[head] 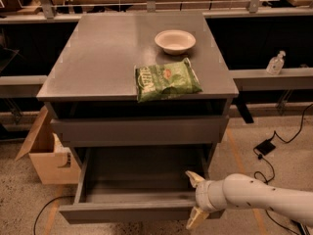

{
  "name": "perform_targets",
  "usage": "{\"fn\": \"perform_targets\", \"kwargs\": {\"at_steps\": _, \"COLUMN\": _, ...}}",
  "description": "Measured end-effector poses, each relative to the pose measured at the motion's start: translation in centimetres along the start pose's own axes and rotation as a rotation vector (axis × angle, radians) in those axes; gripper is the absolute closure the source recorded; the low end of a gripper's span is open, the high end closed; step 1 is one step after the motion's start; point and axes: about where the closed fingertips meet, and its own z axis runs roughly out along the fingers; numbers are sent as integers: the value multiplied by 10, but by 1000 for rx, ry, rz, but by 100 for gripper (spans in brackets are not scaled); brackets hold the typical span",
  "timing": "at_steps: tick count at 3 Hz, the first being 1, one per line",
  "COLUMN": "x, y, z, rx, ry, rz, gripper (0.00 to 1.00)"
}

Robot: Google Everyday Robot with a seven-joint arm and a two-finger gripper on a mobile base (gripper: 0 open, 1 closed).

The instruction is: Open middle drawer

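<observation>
1. The grey cabinet top point(98, 58) holds two things.
2. A white bowl point(175, 41) sits near the back.
3. A green bag point(166, 80) lies at the front edge.
4. The gripper point(195, 199) is low, at the open middle drawer point(127, 212).

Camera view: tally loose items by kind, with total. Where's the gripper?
Bowl: 1
Chip bag: 1
Bottle: 1
Cardboard box: 1
Total: 4
The gripper is at the right end of the open middle drawer, with its fingers spread wide open.
</observation>
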Motion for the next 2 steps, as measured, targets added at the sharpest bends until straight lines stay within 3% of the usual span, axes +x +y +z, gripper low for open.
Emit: {"fn": "perform_targets", "kwargs": {"at_steps": 2, "x": 10, "y": -25, "z": -57, "rx": 60, "ry": 14, "rz": 20, "gripper": 0}}
